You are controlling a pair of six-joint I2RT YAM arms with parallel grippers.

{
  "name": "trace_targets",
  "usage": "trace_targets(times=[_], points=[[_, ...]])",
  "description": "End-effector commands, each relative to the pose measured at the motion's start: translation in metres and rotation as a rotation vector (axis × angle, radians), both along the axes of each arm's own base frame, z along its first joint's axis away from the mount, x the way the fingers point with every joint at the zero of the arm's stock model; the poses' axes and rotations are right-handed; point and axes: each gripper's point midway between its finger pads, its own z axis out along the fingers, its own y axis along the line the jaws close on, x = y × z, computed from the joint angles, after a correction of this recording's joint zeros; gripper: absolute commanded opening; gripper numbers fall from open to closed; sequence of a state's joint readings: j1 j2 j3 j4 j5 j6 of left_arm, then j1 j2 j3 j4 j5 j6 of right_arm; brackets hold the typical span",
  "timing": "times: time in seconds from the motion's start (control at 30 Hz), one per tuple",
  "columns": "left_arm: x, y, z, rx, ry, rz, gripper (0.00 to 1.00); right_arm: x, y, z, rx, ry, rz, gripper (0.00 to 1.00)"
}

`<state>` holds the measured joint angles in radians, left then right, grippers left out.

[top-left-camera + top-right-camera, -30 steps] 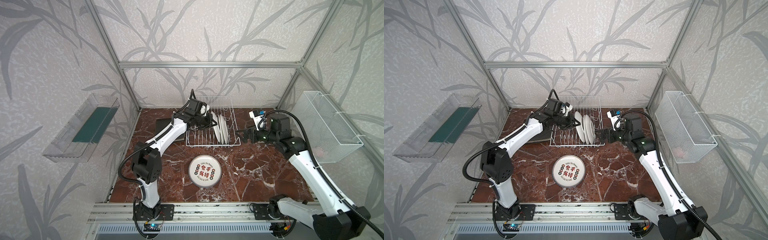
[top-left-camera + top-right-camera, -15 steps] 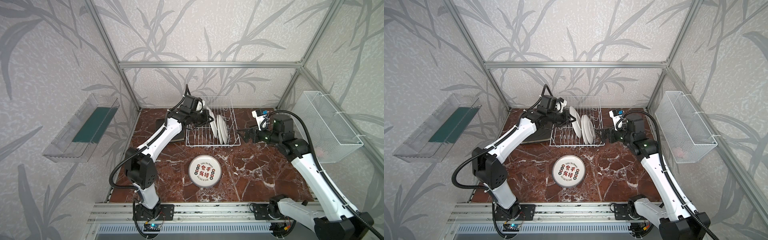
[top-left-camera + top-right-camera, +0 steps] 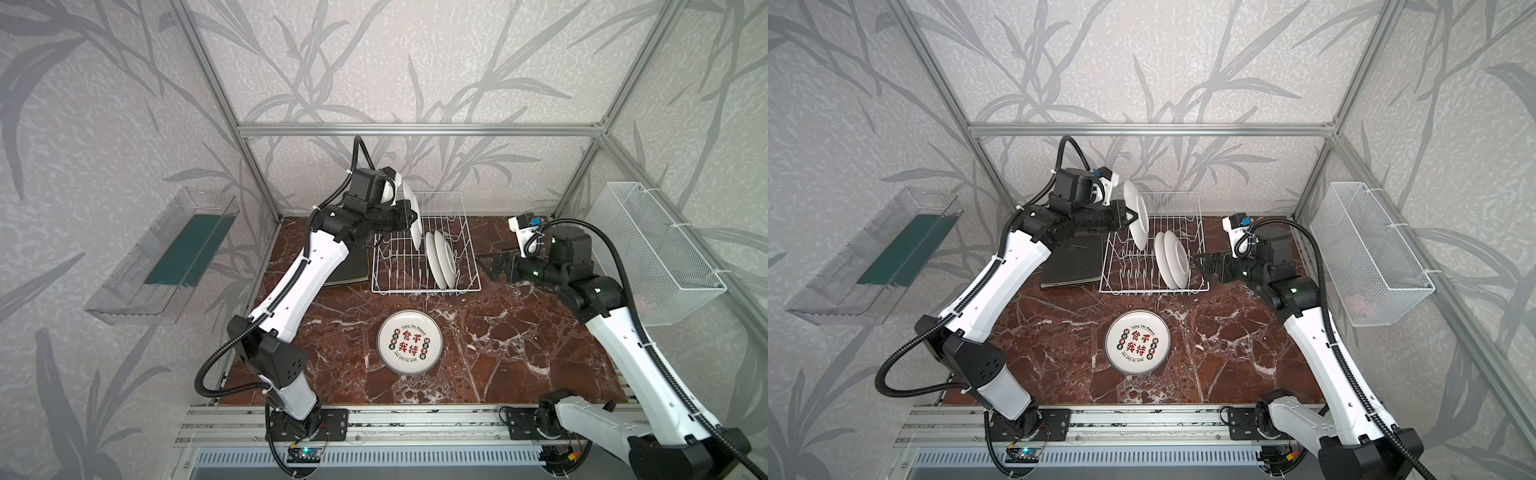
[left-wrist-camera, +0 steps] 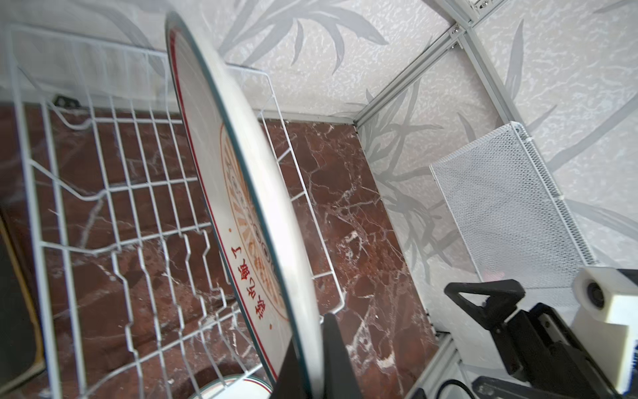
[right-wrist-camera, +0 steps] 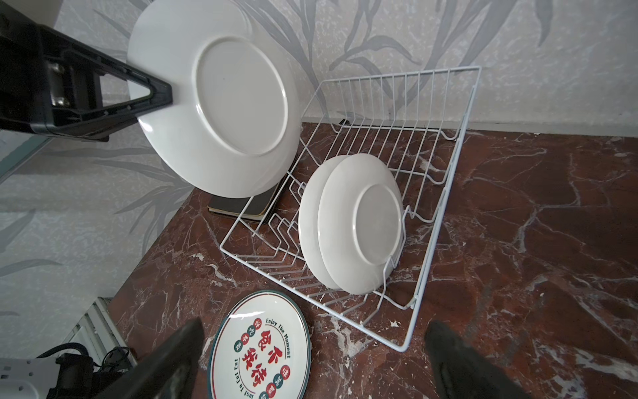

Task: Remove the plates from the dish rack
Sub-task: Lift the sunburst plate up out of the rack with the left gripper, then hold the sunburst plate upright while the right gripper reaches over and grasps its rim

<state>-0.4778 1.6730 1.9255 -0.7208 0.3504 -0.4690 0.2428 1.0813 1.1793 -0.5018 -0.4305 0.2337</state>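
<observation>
The white wire dish rack (image 3: 467, 249) (image 3: 1196, 241) stands at the back of the marble table. My left gripper (image 3: 410, 217) (image 3: 1130, 215) (image 4: 310, 331) is shut on the rim of a round white plate (image 3: 415, 224) (image 3: 1137, 218) (image 4: 241, 165) (image 5: 214, 100), held on edge above the rack's left part. Two more round white plates (image 3: 441, 259) (image 3: 1172, 259) (image 5: 355, 228) stand upright in the rack. Another round plate (image 3: 409, 341) (image 3: 1137, 340) (image 5: 262, 349), with red characters, lies face up in front of the rack. My right gripper (image 3: 487, 266) (image 3: 1201, 262) (image 5: 316, 323) is open and empty just right of the rack.
A flat stack of dark square plates (image 3: 349, 270) (image 3: 1073, 266) lies on the table left of the rack. A clear plastic tray (image 3: 166, 257) hangs on the left wall. A white mesh basket (image 3: 656, 249) hangs on the right wall.
My left gripper has lifted one round plate up out of the rack and drawn it back to the left. The right gripper has barely moved.
</observation>
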Motion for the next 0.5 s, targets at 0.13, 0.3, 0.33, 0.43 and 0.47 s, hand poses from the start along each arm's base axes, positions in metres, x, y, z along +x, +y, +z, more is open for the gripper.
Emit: trace_targets(times=[0.13,0.3,0.33,0.43,0.47], points=[[-0.009,0.039,0.033,0.272,-0.258,0.049,0.00,0.003,0.008,0.018,0.090,0.035,0.008,0.99],[-0.016,0.047,0.037,0.438,-0.360,0.011,0.00,0.006,0.012,0.019,0.114,0.080,0.010,0.99],[-0.018,0.046,0.037,0.465,-0.388,-0.001,0.00,0.007,0.014,0.020,0.122,0.087,0.014,0.99],[-0.024,0.044,0.038,0.538,-0.473,-0.041,0.00,0.009,0.018,0.022,0.148,0.117,0.022,0.99],[-0.026,0.042,0.037,0.555,-0.499,-0.060,0.00,0.011,0.019,0.023,0.158,0.130,0.022,0.99]])
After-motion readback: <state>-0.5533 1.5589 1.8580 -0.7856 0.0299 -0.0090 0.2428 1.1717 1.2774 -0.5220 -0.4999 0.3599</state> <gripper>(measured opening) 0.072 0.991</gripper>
